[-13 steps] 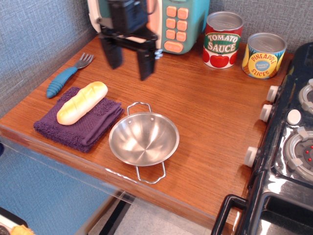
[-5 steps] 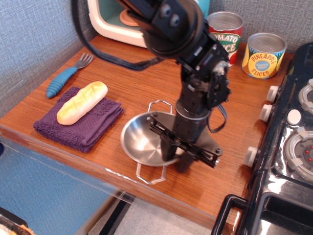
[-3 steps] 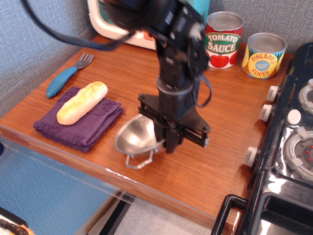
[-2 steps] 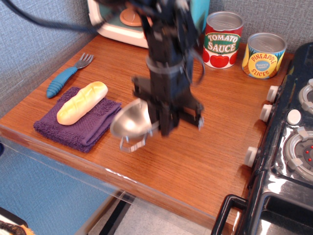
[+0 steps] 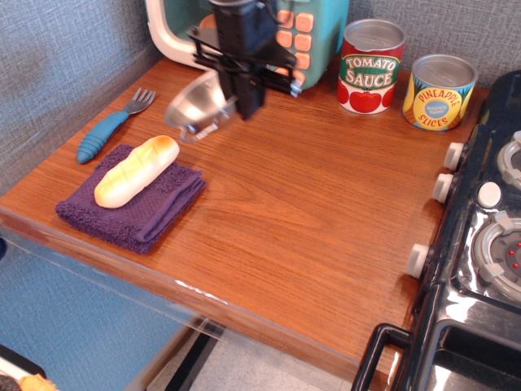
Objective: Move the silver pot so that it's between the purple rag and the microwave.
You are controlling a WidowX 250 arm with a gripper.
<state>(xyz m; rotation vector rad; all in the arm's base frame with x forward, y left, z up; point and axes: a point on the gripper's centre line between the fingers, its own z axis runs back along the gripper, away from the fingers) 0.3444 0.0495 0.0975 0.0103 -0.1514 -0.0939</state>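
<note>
While the silver pot (image 5: pixel 198 104) hangs tilted on its side above the tabletop (image 5: pixel 326 212), the gripper (image 5: pixel 242 88) has its fingers clamped on the pot's rim, placing it over the bare strip between the purple rag (image 5: pixel 134 204) and the microwave (image 5: pixel 244 37). Judged from this, the carry step is nearly complete and the set-down is in hand. The next move calls for levelling the pot, lowering it clear of the bread roll (image 5: pixel 136 169) and fork (image 5: pixel 114 125), then releasing.
</note>
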